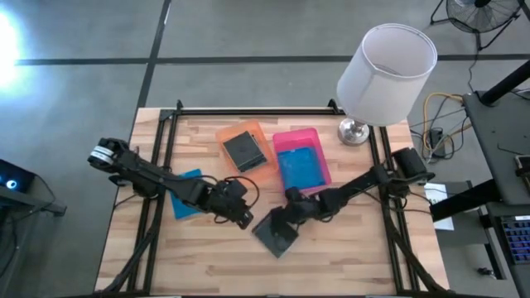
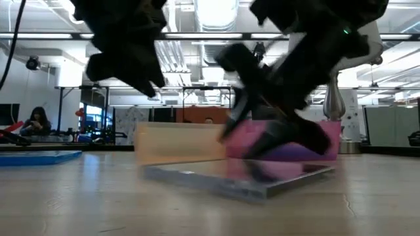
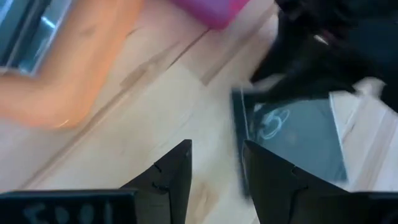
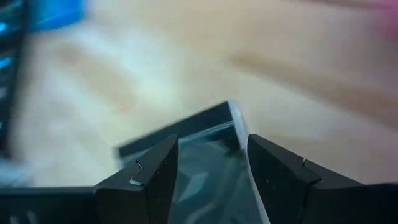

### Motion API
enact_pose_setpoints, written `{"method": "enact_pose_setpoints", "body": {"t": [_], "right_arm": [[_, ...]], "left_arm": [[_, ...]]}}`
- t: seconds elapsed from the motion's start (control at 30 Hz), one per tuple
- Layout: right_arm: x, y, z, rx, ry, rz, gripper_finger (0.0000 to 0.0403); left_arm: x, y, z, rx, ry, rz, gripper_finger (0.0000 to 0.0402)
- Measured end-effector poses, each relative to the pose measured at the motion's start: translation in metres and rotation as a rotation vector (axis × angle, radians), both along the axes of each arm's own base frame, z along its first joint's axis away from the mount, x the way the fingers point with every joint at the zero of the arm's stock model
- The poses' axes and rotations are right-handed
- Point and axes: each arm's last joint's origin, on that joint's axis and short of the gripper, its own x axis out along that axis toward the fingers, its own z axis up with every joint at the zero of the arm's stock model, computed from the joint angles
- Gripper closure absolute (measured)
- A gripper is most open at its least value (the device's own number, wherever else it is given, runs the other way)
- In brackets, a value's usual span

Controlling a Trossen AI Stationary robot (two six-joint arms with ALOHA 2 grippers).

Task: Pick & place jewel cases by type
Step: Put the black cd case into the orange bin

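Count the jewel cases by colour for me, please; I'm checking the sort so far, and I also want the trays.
Blue jewel cases: 2, one on the table beside the left arm, one in the pink tray
Dark jewel cases: 2, one in the orange tray, one at the right hand
Trays: 2, orange and pink
Total: 6

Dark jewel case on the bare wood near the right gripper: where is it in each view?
High view: dark jewel case low centre, at the right gripper.
Low view: flat slab at centre, one side raised.
Left wrist view: right of centre, disc showing.
Right wrist view: between that gripper's fingers.
Shared landmark: pink tray, behind it in the low view.
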Motion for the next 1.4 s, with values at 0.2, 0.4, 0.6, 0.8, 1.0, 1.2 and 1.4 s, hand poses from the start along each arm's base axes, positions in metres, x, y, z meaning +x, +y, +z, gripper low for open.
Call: {"method": "enact_pose_setpoints", "body": {"t": [0.2,0.4,0.6,0.8,1.0,1.2,1.4], "right_arm": [[0.016,0.012,0.017,-0.055,0.015,0.134,0.0216],[-0.009,0.05,0.036,0.09,0.188,0.001,0.0216],[-0.033,0.104,0.036,0.272,0.116,-0.247,0.0214],[-0.035,0.121,0.002,0.364,0.135,-0.368,0.0202],[-0.01,0.131,-0.011,0.383,0.103,-0.381,0.0193],[-0.004,0.133,-0.009,0.37,0.114,-0.368,0.0193],[-0.008,0.131,-0.011,0.368,0.131,-0.365,0.0193]], "left_arm": [[-0.019,-0.008,-0.007,-0.056,0.029,0.01,0.0278],[-0.025,-0.019,-0.045,-0.318,-0.005,-0.027,0.0278],[-0.024,-0.01,-0.066,-0.39,-0.099,-0.007,0.0278],[-0.019,-0.012,-0.087,-0.423,-0.039,-0.065,0.0278],[-0.004,-0.02,-0.106,-0.505,-0.054,-0.094,0.0278],[0.011,-0.022,-0.112,-0.59,-0.108,-0.1,0.0277],[0.014,-0.013,-0.109,-0.649,-0.096,-0.111,0.0277]]}}
